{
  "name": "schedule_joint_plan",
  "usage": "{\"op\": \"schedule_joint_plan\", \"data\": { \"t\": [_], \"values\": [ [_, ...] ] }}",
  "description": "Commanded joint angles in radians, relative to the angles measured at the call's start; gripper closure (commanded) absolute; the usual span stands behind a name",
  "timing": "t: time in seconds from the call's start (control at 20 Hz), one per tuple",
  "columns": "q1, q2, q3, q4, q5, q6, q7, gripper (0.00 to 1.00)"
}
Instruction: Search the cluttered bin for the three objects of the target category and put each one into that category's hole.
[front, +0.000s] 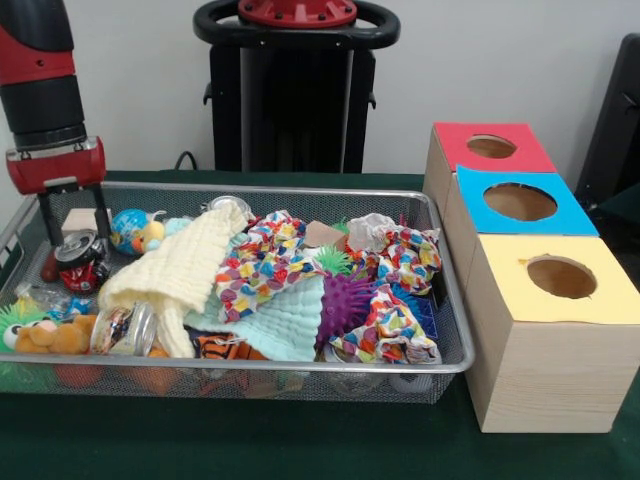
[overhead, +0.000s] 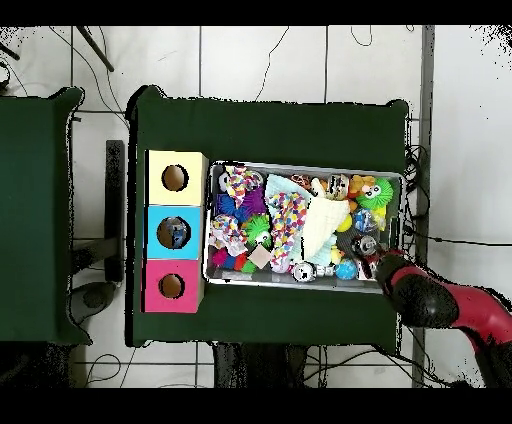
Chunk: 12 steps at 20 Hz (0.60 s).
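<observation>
The gripper (front: 72, 232) hangs at the bin's ten o'clock corner in the front view, its two thin black fingers (front: 102, 215) spread apart and straddling a crushed red soda can (front: 80, 260); whether the pads actually press the can cannot be told. The red and black arm (front: 45, 90) rises straight above it.

Starting at the near rim of the wire mesh bin (front: 300, 375), a tan plush toy (front: 55, 335) lies at eight o'clock, with a clear glass jar (front: 125, 328) just beside it. A striped orange toy (front: 215, 347) sits at six o'clock under a pale mint cloth (front: 285, 320). A purple spiky ball (front: 345, 300) rests near the centre, touching a multicoloured patterned cloth (front: 385, 325) at four o'clock. A cream knitted cloth (front: 180, 270) drapes across the middle toward nine o'clock. Farther back, a green spiky ball (front: 333, 260) peeks out, and a small blue globe ball (front: 130, 228) lies at eleven o'clock by a pale wooden block (front: 82, 218).

At three o'clock of the bin stand three wooden boxes, each with a round hole: yellow-topped box (front: 555, 275) nearest, blue-topped box (front: 520, 200) behind it, red-topped box (front: 490, 147) farthest. In the overhead view the gripper (overhead: 375, 255) sits over the bin's corner.
</observation>
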Motion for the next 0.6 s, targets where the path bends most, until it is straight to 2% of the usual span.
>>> {"op": "schedule_joint_plan", "data": {
  "t": [0.05, 0.6],
  "values": [
    [0.018, -0.075, 0.052, -0.054, 0.043, 0.174, -0.226, 0.0],
    [0.018, -0.093, 0.077, -0.059, 0.046, 0.18, -0.216, 0.0]
  ]
}}
